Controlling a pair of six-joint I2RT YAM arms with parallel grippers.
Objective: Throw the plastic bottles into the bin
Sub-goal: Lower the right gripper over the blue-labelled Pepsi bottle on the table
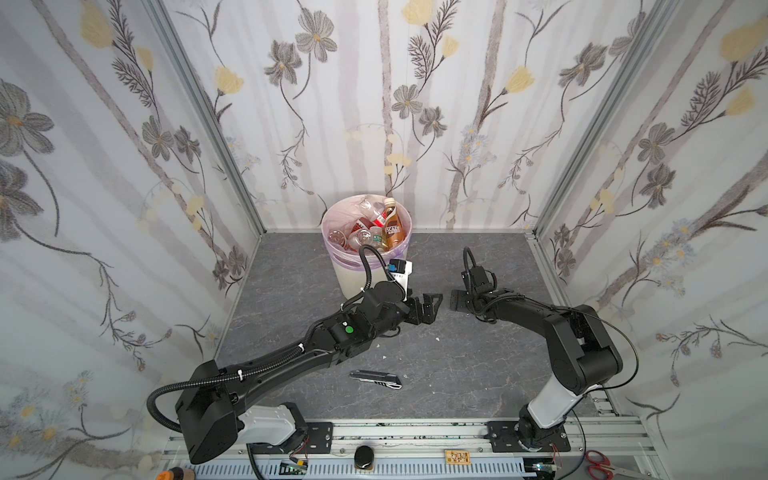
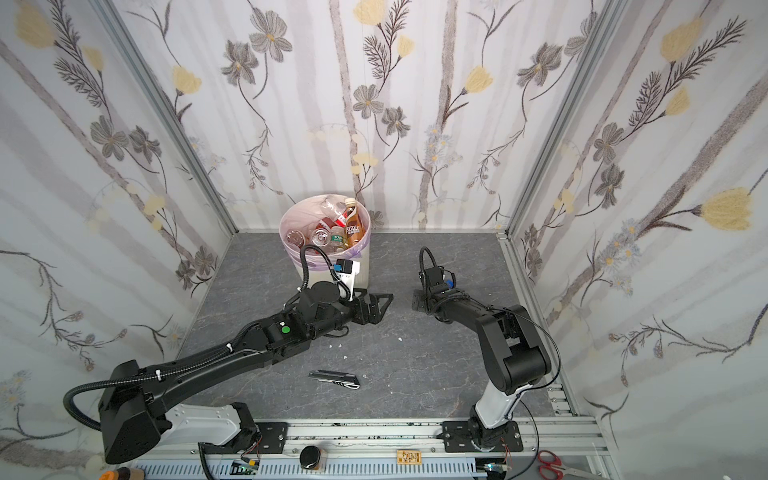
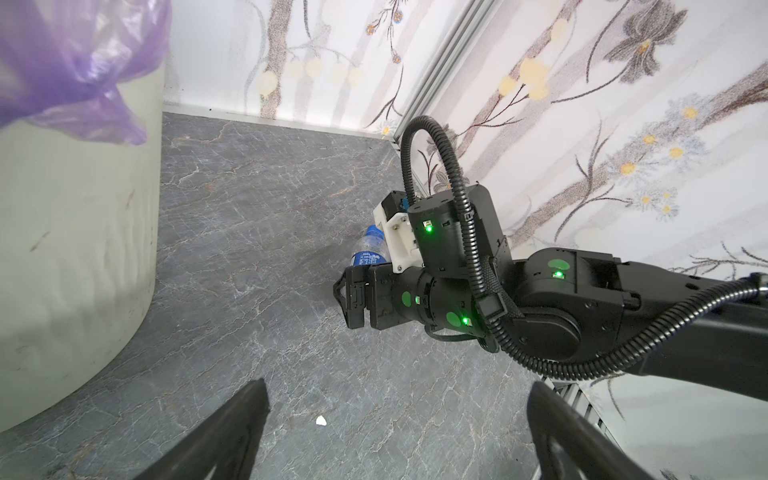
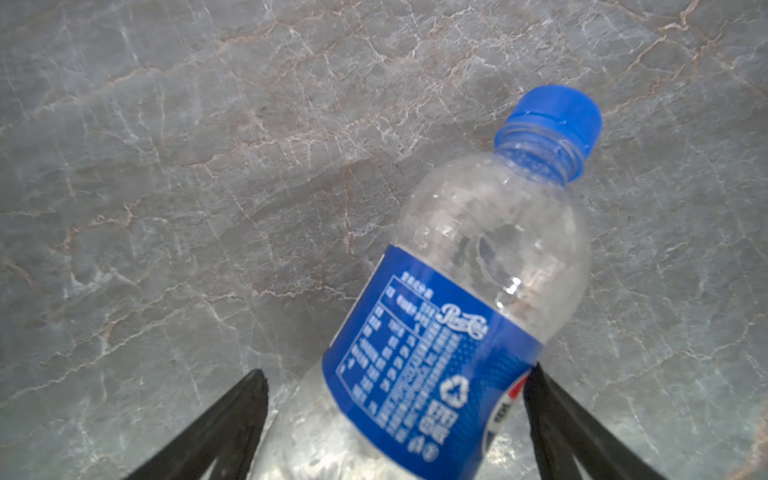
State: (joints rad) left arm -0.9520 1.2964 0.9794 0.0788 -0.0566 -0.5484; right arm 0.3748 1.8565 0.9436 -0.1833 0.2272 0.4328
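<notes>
A clear plastic bottle (image 4: 457, 311) with a blue label and blue cap lies on the grey floor. My right gripper (image 4: 397, 374) stands open astride its lower body, one finger against the label and the other close beside the clear wall. In both top views the right gripper (image 1: 455, 300) (image 2: 417, 301) hides this bottle. The left wrist view shows the bottle (image 3: 368, 249) behind the right gripper (image 3: 349, 299). My left gripper (image 1: 432, 305) (image 3: 399, 386) is open and empty, just right of the bin (image 1: 353, 278) (image 2: 365, 266). Several bottles (image 1: 392, 228) (image 2: 353, 228) lie inside the bin.
A grey-black utility knife (image 1: 376, 379) (image 2: 334, 379) lies on the floor near the front, between the arms. Small white scraps (image 3: 321, 420) dot the floor. Flowered walls close in three sides. The bin's cream wall (image 3: 75, 249) is close beside the left gripper.
</notes>
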